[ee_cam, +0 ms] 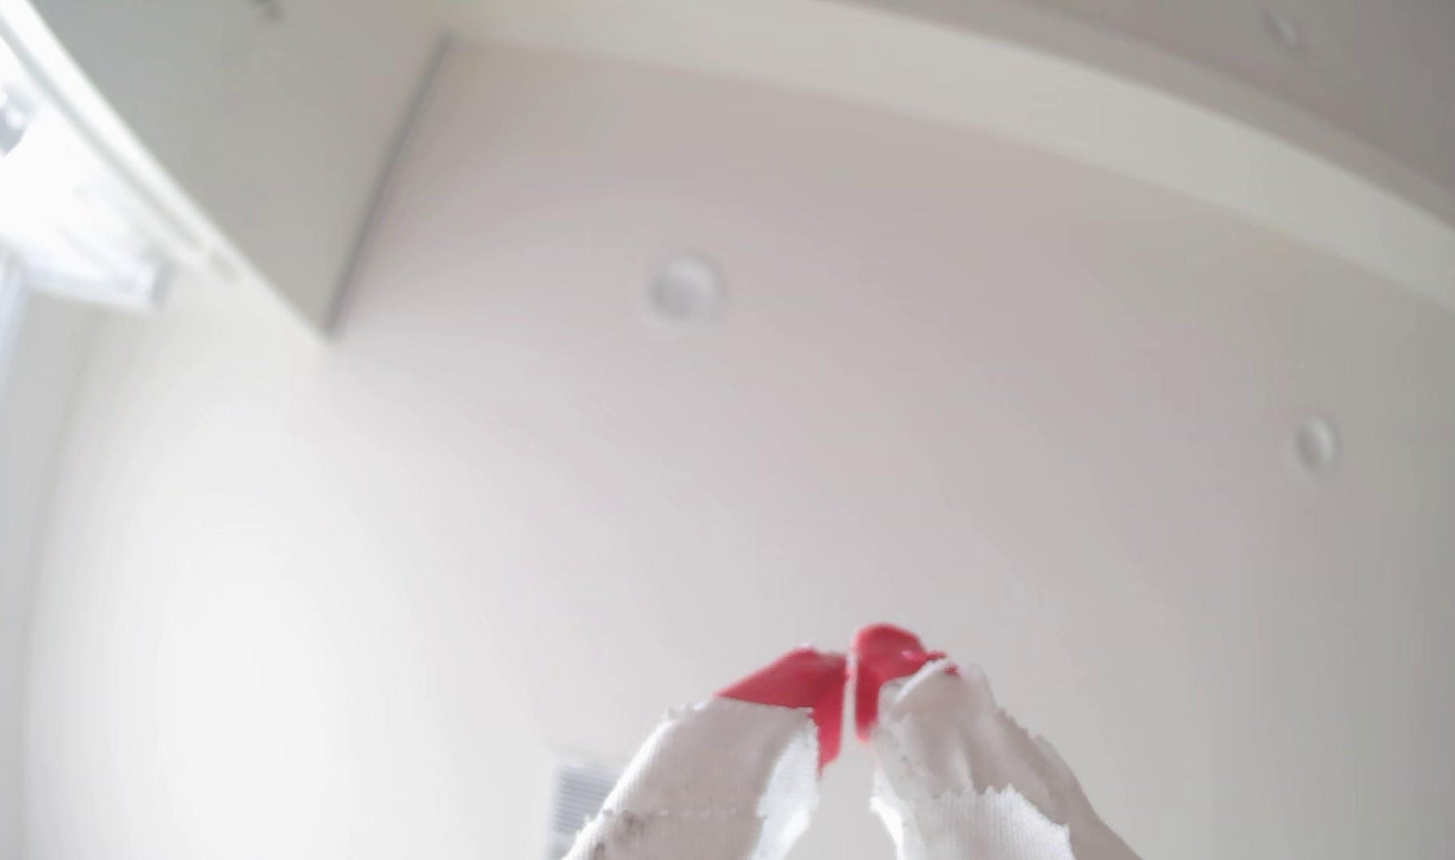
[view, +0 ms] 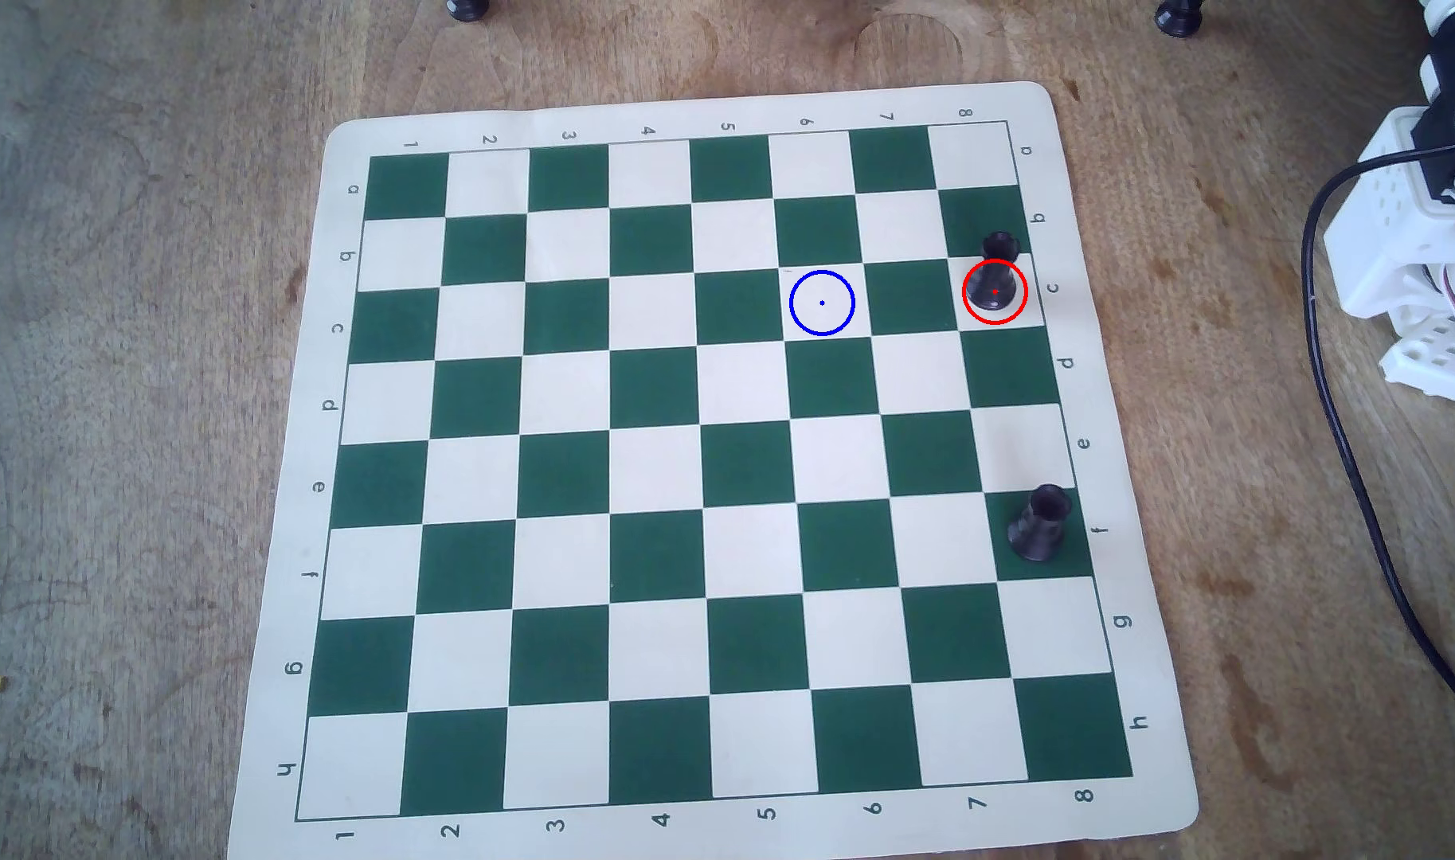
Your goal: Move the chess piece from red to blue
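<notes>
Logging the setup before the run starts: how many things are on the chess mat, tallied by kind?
Black chess pieces: 2, the chess piece in the red circle and the other rook lower on the same edge.
Drawn circles: 2, red and the blue circle, which is empty.
Total: 4.

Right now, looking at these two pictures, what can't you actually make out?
- Arm: overhead view, cut off by the right edge; its gripper isn't seen there.
- Gripper: wrist view, blurred red tips close together against the ceiling; the board isn't shown.
- Two dark things: overhead view, cut off by the top edge.
- Chess piece in the red circle: top detail too small.
</notes>
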